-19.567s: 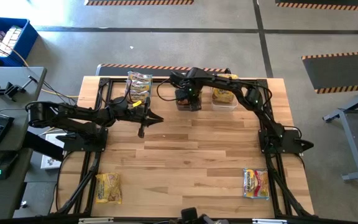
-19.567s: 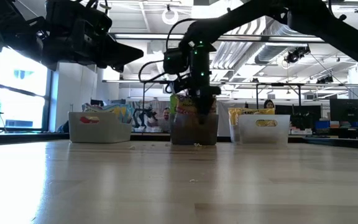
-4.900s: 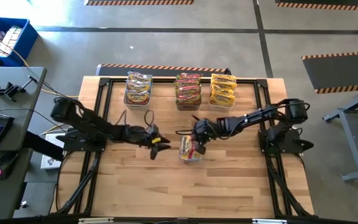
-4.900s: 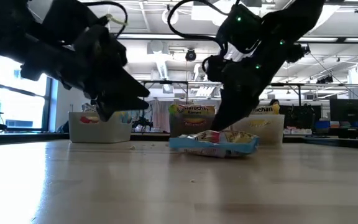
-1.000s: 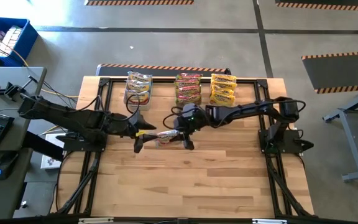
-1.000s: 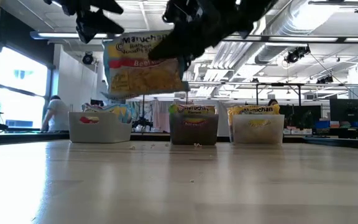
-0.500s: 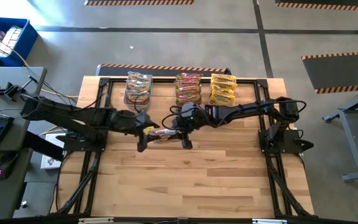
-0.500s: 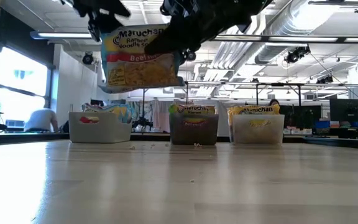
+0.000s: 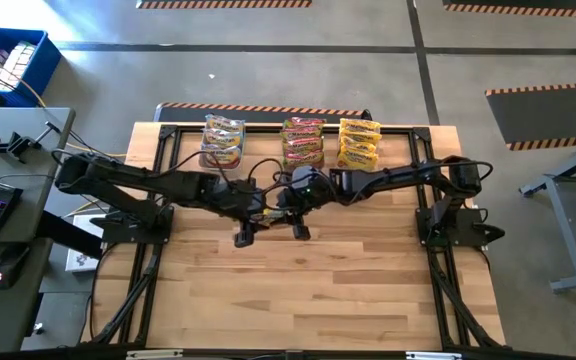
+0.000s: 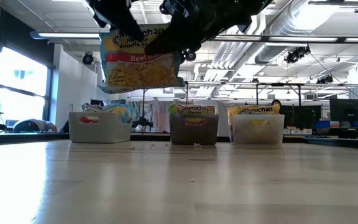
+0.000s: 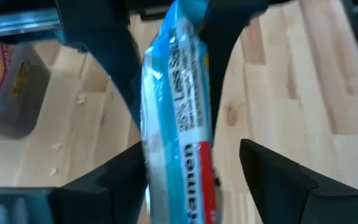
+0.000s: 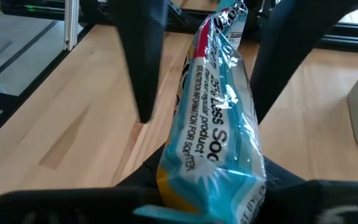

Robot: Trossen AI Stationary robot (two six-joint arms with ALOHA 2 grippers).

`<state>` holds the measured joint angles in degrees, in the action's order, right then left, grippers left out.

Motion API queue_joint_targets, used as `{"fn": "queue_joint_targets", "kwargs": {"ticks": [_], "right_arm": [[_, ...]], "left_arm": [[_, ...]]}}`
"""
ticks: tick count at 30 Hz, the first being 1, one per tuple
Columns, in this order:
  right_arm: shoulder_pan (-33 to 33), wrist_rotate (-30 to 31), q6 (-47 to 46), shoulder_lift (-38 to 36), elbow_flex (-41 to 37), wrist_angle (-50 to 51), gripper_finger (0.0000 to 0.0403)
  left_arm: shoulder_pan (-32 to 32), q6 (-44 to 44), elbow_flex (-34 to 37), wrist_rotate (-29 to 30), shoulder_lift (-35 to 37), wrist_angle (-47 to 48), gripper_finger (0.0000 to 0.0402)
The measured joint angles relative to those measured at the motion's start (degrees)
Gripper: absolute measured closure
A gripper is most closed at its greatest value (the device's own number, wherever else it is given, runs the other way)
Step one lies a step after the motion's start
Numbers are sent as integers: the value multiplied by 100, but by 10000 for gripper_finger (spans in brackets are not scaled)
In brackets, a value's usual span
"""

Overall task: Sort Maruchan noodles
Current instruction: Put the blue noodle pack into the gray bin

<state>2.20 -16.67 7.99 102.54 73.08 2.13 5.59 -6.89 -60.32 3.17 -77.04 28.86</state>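
Holding the crinkly yellow Maruchan ramen packet with the blue-green edge and red stripe (image 10: 140,61) in mid-air, my right end effector (image 9: 290,212) stayed pinched on one end of it, well above the pale wooden bench (image 9: 318,290). My left end effector (image 9: 246,226) had its fingers spread wide on either side of the packet's other end, not yet closed on it; in the left wrist view the packet stood edge-on between my two dark fingers (image 11: 107,183).

I judged this to be a hand-over, and the risk lay in its timing. If my right end effector let go before the left one had closed, the slick packet would drop flat onto the bench. If the left fingers closed off-centre, they could catch only the thin crimped seam, and the packet might slide out or twist. Squeezing too hard could also crush the noodles inside.

Both my arms reached inward low across the middle of the bench, the left from its left-side base, the right from its right-side base, and met just in front of the three tubs at the far edge: the off-white tub on the left (image 9: 222,142), the dark tub in the middle (image 9: 303,145) and the clear tub on the right (image 9: 359,143), each already holding packets.
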Motion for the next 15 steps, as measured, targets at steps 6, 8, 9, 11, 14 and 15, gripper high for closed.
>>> {"fn": "queue_joint_targets", "kwargs": {"ticks": [6, 8, 9, 11, 14, 15], "right_arm": [[-2, -5, 2, 3, 0, 41, 304], [-2, -11, 0, 3, 0, 42, 299], [0, -6, 2, 3, 0, 48, 297], [0, -17, 84, 3, 0, 30, 291], [0, -24, 253, 0, 2, 20, 275], [2, -25, 258, 0, 2, 24, 268]], "left_arm": [[-7, 561, -12, 8, -102, 171, 238], [-14, 703, -12, 18, -102, 168, 275], [-14, 749, -12, 22, -90, 174, 294], [-28, 869, -11, 10, -38, 194, 330], [-90, 1105, -11, -16, 102, 477, 374], [-126, 1154, -10, -14, 149, 596, 383]]}}
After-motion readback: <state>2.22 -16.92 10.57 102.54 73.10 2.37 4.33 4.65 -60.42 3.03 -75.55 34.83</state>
